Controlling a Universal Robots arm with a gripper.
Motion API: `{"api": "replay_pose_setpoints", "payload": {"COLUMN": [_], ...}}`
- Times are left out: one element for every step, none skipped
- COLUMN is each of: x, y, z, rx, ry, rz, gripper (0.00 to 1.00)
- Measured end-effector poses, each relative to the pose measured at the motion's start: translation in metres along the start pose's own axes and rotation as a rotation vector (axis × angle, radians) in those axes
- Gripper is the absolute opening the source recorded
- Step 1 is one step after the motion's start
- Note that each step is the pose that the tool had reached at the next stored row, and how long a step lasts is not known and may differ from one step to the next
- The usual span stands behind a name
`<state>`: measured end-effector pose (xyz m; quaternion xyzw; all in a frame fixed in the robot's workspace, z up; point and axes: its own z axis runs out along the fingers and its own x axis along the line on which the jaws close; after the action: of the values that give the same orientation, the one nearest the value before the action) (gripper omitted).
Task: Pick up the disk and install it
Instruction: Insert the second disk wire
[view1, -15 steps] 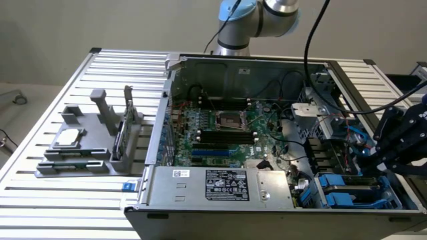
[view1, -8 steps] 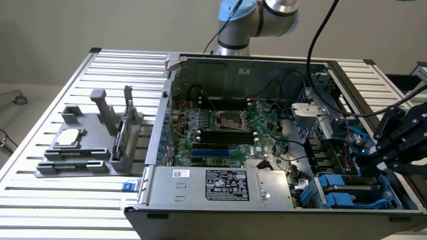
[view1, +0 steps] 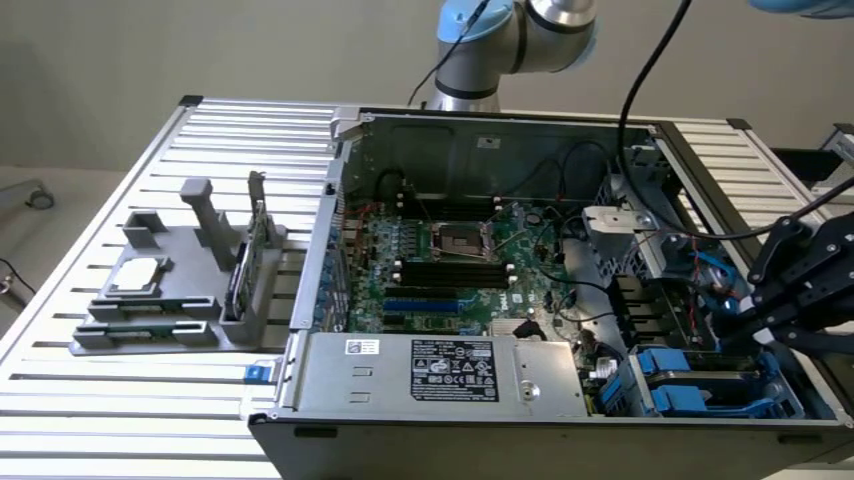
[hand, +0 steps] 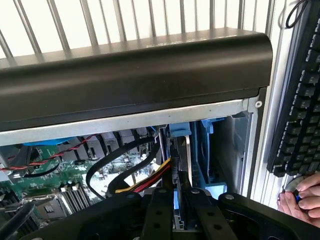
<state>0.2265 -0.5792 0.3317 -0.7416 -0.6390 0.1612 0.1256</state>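
Gripper (hand: 176, 212) fingers were clamped on the disk (hand: 180, 165), held edge-on over the drive bay (view1: 694, 375) at the computer case (view1: 400, 420) corner; a slight tilt or the nearby cables (hand: 145, 182) could likely jam its blue frame.

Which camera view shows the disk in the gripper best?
The wrist view: the disk stands edge-on between the gripper fingers, over a blue drive bay. In the exterior view the gripper hides the disk; blue carriers are visible below.
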Motion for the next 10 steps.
{"api": "replay_pose_setpoints", "payload": {"x": [0.0001,0.0001,0.0001,0.0001,0.0001,0.0001,0.0002,0.0004,0.0005,0.0007], "y": [0.0004,0.0007,0.0009,0.0011,0.0013,0.0016,0.0022,0.0032,0.0043,0.0055], "z": [0.0008,0.0012,0.0015,0.0017,0.0019,0.0019,0.0020,0.0017,0.0014,0.0011], "rx": [0.0018,0.0058,0.0115,0.0170,0.0213,0.0255,0.0288,0.0315,0.0339,0.0359], "ry": [-0.0002,-0.0008,-0.0017,-0.0025,-0.0033,-0.0039,-0.0043,-0.0048,-0.0051,-0.0054], "rz": [0.000,0.000,0.000,0.000,-0.001,-0.001,-0.001,-0.001,-0.001,-0.001], "gripper": [0.16,0.16,0.16,0.16,0.16,0.16,0.16,0.16,0.16,0.16]}}
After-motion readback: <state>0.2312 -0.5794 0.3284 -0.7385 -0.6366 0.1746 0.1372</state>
